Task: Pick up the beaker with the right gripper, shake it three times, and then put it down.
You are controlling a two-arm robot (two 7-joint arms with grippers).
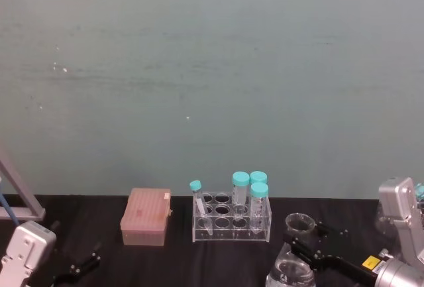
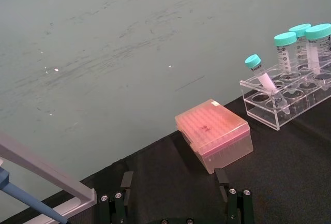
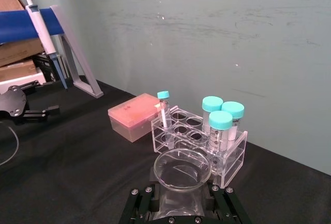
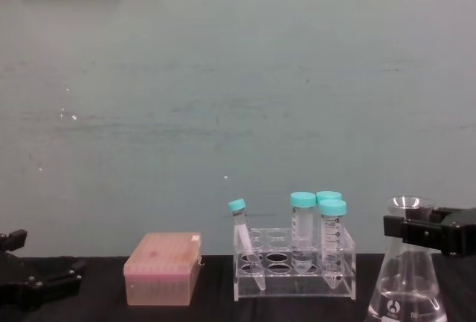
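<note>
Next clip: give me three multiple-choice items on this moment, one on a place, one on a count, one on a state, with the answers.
1. What lies on the robot's left of the tube rack?
A. a pink box
B. the beaker
C. a bottle

2. How many teal-capped tubes stand in it?
A. two
B. four
C. six

3. The right gripper is:
A. far from the beaker
B. at the beaker's neck
C. holding a tube

Answers: 1 A, the pink box is there; 2 B, four caps show; 3 B, it flanks the neck of the beaker.
</note>
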